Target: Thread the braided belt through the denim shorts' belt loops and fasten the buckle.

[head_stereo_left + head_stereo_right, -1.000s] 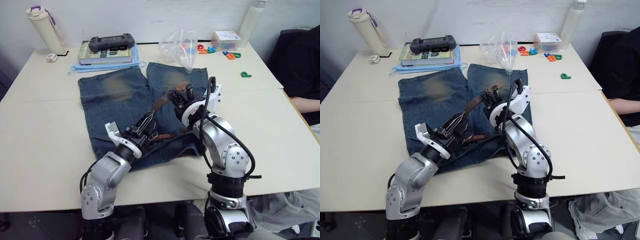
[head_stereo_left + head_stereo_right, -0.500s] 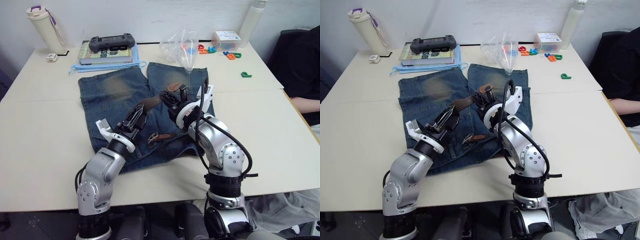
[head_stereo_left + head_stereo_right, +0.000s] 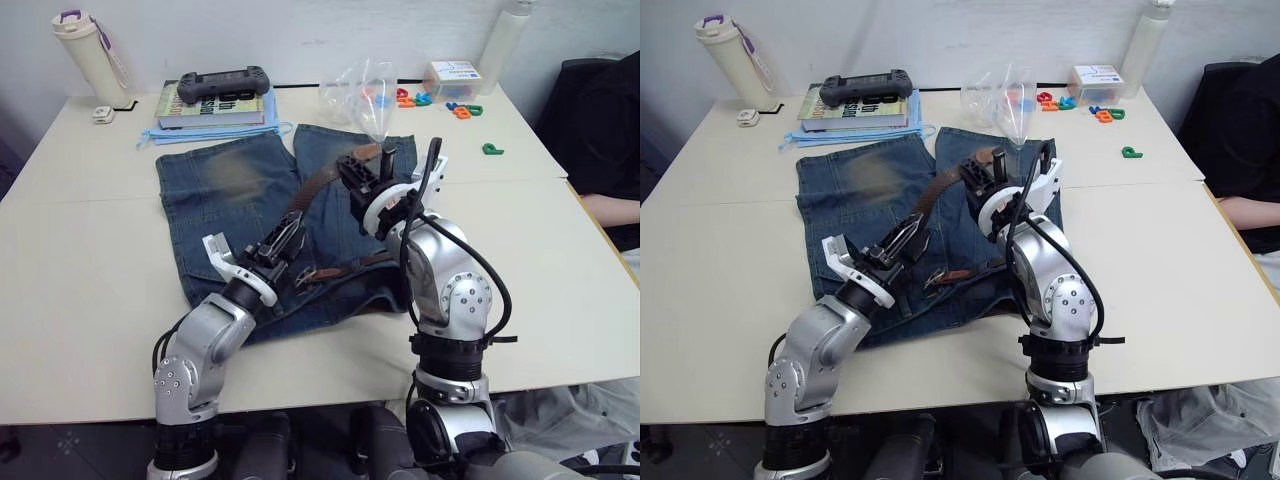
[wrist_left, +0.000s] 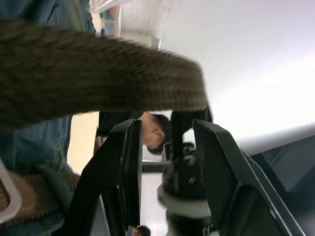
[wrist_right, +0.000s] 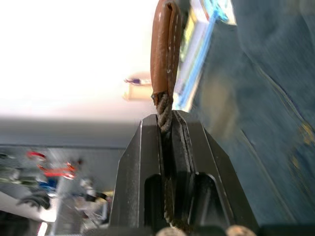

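Braided belt (image 3: 312, 189) pinched in right pincer (image 5: 167, 129), no legible writing, denim shorts (image 3: 225, 196) beneath

braided belt (image 4: 98, 73) across open fingers (image 4: 130, 167), denim shorts (image 4: 44, 137)

- My two head cams sat up high, looking forward and down over both arms at the table (image 3: 90, 300). Both eyes caught the same spread: denim shorts (image 3: 230, 200) mid-table, book (image 3: 215, 108) and bottle (image 3: 90, 55) at the far edge.
- The right eye was just offset sideways, so everything sat slightly shifted between the pair.
- Left wrist cam was jammed right up against the braided belt (image 4: 98, 78), peering out between its own fingers (image 4: 125, 167) toward the other arm.
- Right wrist cam looked along its closed fingers (image 5: 147, 167), super close to the belt's tan end (image 5: 165, 46), with the shorts and the far book stack behind.
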Robot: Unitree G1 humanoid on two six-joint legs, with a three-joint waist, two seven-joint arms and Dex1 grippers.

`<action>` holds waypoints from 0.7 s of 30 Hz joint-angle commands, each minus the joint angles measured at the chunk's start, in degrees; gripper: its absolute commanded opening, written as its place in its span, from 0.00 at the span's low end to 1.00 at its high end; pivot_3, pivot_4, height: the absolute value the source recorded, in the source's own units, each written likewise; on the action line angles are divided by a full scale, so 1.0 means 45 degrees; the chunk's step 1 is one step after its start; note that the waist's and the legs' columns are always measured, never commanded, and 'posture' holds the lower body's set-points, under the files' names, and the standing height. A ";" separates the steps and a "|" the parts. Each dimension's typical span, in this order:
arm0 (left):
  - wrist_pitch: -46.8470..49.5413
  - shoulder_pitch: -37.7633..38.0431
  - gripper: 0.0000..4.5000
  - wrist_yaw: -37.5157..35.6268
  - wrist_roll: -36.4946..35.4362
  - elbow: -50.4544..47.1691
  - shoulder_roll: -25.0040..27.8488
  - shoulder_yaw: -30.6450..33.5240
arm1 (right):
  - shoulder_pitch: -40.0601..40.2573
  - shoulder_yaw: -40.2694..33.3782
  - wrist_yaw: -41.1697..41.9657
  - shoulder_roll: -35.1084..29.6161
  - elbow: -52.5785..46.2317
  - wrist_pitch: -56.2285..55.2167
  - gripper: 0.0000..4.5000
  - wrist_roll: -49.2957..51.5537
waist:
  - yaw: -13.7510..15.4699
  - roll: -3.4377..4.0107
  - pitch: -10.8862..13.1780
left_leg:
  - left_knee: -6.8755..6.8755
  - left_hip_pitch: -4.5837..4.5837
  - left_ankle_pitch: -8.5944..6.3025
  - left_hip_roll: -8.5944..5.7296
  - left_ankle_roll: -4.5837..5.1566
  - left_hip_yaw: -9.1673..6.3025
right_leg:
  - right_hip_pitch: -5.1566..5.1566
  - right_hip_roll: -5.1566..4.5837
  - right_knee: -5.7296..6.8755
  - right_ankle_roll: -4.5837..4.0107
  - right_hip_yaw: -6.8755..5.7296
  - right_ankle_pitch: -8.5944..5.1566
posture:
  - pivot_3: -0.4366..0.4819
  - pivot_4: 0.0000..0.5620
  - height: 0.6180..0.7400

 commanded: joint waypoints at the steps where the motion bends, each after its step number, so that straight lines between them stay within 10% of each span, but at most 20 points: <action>1: 0.0245 0.0015 0.42 -0.0721 0.0329 -0.0278 -0.0011 -0.0260 | -0.0716 -0.0220 -0.0338 0.1150 -0.0089 -0.0578 0.00 0.0724 | 0.0007 0.0000 0.0000 | 0.0000 0.0000 0.0000 0.0000 0.0000 0.0000 | 0.0002 -0.0001 0.0000 0.0000 -0.0001 0.0000 | 0.48 0.27 0.40; 21: -0.2105 -0.0845 0.42 -0.0766 0.0561 0.0858 -0.2498 0.0721 | 0.0233 0.0805 -0.1705 0.1293 -0.0816 -0.1101 0.00 0.1563 | 0.0019 0.0000 0.0003 | 0.0002 -0.0057 0.0001 0.0003 0.0005 -0.0023 | -0.0015 -0.0007 -0.0038 0.0006 -0.0027 0.0003 | 0.48 0.27 0.40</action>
